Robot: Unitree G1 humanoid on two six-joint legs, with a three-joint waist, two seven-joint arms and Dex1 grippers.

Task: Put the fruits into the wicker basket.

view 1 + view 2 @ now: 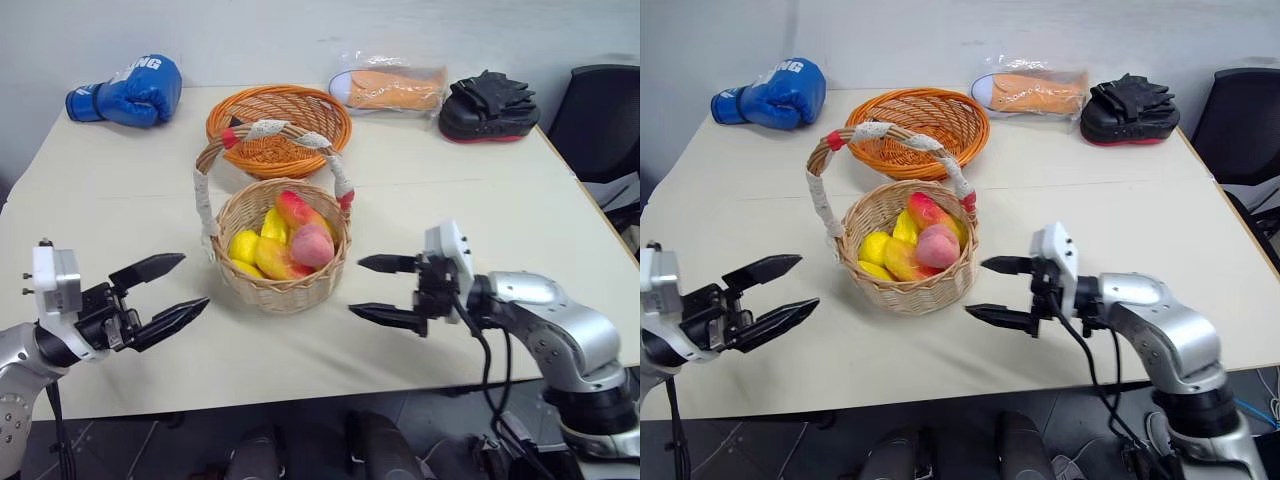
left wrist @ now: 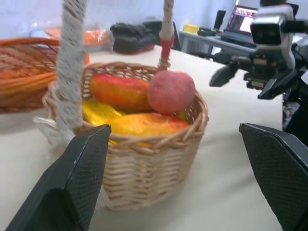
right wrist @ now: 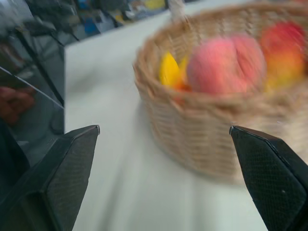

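Left gripper (image 1: pixel 172 288) hangs low over the near left of the table (image 1: pixel 120 200), jaws spread wide, nothing between them, pointing toward the basket.

Far left corner: blue boxing glove (image 1: pixel 130 92), not part of the job.

Centre: wicker basket (image 1: pixel 283 262) with its arched handle (image 1: pixel 270 130) upright. Inside lie the fruits: peach (image 1: pixel 312 244) on top toward the right, a mango (image 1: pixel 298 210) behind it, another mango (image 1: pixel 272 260) in front, yellow pieces (image 1: pixel 244 244) on the left. Behind the basket, just apart from it, an orange woven bowl (image 1: pixel 280 125), looks empty.

Right of the basket: right gripper (image 1: pixel 380 290), jaws also wide apart and empty, tips aimed at the basket wall, near but not touching.

Far right: bagged orange item (image 1: pixel 392 88), black padded mitt (image 1: pixel 488 105).

Judgement: no loose fruit on the table; loading looks complete, only pulling the arms clear is left.
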